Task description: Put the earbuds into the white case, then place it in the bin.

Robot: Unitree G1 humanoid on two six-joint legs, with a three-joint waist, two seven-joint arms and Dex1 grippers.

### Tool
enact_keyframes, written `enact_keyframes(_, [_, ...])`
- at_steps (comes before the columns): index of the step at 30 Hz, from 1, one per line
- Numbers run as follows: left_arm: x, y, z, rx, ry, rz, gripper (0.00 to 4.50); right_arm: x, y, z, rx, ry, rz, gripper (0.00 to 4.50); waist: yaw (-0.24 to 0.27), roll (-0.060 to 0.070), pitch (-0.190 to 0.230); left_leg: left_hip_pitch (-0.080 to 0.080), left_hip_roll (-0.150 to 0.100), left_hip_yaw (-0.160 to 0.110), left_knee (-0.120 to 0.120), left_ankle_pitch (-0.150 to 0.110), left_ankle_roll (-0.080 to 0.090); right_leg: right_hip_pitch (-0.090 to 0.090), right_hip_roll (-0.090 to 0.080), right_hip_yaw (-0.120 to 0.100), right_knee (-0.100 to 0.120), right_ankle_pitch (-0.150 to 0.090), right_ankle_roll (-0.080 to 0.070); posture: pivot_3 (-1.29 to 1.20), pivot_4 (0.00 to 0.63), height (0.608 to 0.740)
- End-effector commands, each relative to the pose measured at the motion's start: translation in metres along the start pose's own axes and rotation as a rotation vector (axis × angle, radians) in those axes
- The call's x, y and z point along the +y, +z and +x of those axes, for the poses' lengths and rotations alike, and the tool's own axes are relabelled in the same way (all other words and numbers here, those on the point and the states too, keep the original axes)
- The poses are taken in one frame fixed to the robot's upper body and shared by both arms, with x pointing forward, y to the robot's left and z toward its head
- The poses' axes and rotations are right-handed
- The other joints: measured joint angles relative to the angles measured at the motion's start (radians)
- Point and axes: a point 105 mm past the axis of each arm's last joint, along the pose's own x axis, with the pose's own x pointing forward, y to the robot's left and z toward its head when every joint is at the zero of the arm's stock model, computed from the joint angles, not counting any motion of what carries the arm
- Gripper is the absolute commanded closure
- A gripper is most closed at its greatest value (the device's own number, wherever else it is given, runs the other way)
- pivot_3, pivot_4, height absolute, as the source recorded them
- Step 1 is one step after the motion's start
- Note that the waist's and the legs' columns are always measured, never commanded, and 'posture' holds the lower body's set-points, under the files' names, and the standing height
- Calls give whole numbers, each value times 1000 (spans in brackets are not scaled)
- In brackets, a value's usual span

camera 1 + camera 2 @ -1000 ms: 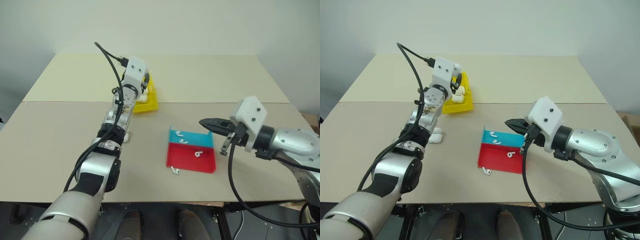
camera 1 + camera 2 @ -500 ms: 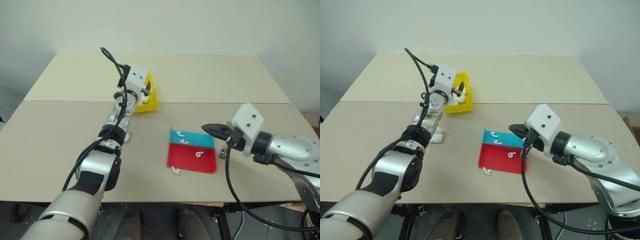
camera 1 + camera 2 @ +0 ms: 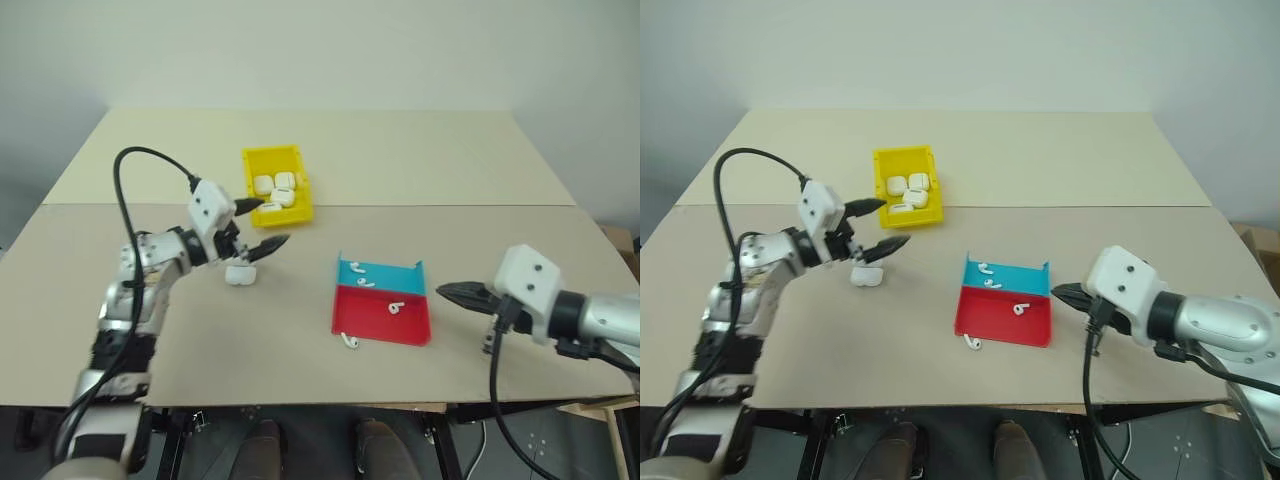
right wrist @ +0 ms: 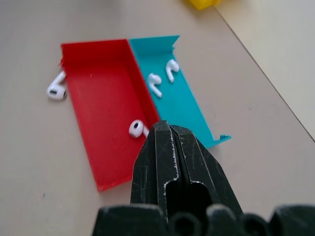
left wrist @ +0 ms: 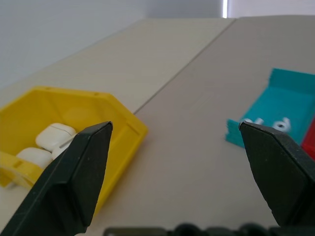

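I'd expect the white case (image 3: pixel 238 275) on the desk (image 3: pixel 420 150) to be light, hard and slick — best pinched across its flat sides. It sits just below my left hand (image 3: pixel 260 226), whose fingers are spread wide and empty. The right hand (image 3: pixel 452 291) is pinched closed beside the red and teal tray (image 3: pixel 380 320), where tiny glossy earbuds (image 3: pixel 397 308) lie. Smooth rounded cases already fill the yellow plastic bin (image 3: pixel 297 212).
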Motion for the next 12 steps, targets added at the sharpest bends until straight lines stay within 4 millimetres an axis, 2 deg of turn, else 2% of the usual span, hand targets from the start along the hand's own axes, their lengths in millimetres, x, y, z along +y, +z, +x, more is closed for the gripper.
enact_keyframes(1, [-18, 18, -27, 19, -130, 95, 37, -2, 5, -23, 3, 31, -172, 4500, 1, 0, 0, 0, 0, 0, 0, 0, 0, 0, 0, 0, 0, -1, 1, 0, 150, 740])
enact_keyframes(6, [-22, 23, -56, 66, -162, 74, 37, 6, -1, -36, 20, 95, -245, 4500, -2, 0, 0, 4, 2, 2, 1, 0, 0, 2, 1, 1, 1, -3, 5, 0, 150, 740])
enact_keyframes(12, [-32, 33, -62, 47, -163, 57, 37, 3, -5, -31, 10, 109, -236, 4500, -2, 0, 0, 5, 2, 5, 0, 0, 0, 1, 1, 2, 2, -4, 5, 0, 150, 740])
